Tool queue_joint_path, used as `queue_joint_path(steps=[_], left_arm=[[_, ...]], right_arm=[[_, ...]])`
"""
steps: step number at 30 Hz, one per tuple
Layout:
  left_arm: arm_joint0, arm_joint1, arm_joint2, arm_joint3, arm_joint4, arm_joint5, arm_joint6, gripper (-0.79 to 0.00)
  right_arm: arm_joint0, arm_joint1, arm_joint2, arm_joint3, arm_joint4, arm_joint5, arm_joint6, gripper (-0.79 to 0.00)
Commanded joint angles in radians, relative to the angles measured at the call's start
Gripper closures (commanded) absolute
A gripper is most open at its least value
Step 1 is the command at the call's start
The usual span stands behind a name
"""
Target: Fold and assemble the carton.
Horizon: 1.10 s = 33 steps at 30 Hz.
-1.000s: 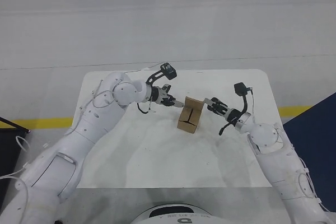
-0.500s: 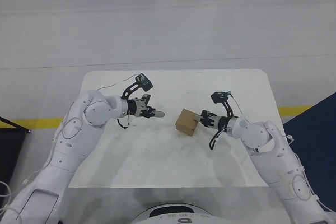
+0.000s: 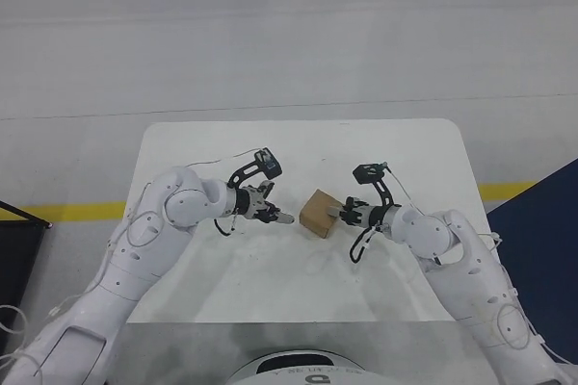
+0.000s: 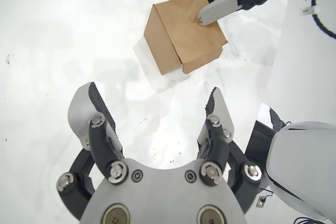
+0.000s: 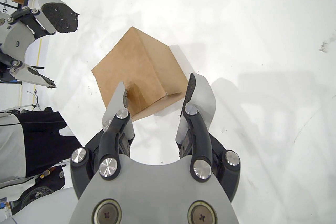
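A small brown carton [image 3: 318, 212] sits at the middle of the white table, a flap on its near side partly open. My right gripper [image 3: 343, 213] is part open around the carton's right corner. In the right wrist view the right gripper [image 5: 157, 84] has one finger on a side face and the other on the corner of the carton [image 5: 131, 62]. The left wrist view shows the right gripper [image 4: 198, 3] with a grey finger pressing the carton [image 4: 183, 33]. My left gripper [image 3: 277, 217] [image 4: 152, 88] hangs open just left of the carton, apart from it.
The table [image 3: 222, 279] has bare room in front, behind and to both sides of the carton. Its edges lie well away from both grippers. The open left gripper [image 5: 59, 51] shows beyond the carton in the right wrist view.
The right gripper has brought the carton a little left and nearer, turning it. The left gripper backed off to the left, then came back close to the carton's left side.
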State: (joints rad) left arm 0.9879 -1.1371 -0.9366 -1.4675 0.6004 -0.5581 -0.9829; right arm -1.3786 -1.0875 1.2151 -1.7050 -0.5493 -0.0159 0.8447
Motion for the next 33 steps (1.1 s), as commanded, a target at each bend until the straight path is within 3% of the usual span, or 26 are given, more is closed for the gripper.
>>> queue_joint_path(steps=[1,10,16,24,33], left_arm=[[-0.023,-0.008,0.034,0.02,0.029,-0.003,0.011,-0.785],[-0.118,-0.058,0.183,0.114,0.109,-0.008,0.086,-0.785],[-0.173,-0.089,0.241,0.19,0.112,0.001,0.128,-0.785],[-0.211,-0.113,0.274,0.259,0.097,-0.005,0.142,-0.785],[-0.229,-0.122,0.277,0.294,0.07,-0.018,0.131,-0.785]], right_arm=[[0.001,-0.001,-0.003,-0.005,0.0,0.005,-0.007,-0.422],[-0.008,0.0,0.0,-0.027,0.013,0.018,-0.027,-0.391],[-0.01,0.001,0.003,-0.024,0.017,0.017,-0.027,-0.388],[0.016,-0.002,0.015,0.015,0.045,0.027,-0.061,-0.456],[0.075,-0.014,-0.015,0.094,0.055,0.039,-0.116,-0.425]])
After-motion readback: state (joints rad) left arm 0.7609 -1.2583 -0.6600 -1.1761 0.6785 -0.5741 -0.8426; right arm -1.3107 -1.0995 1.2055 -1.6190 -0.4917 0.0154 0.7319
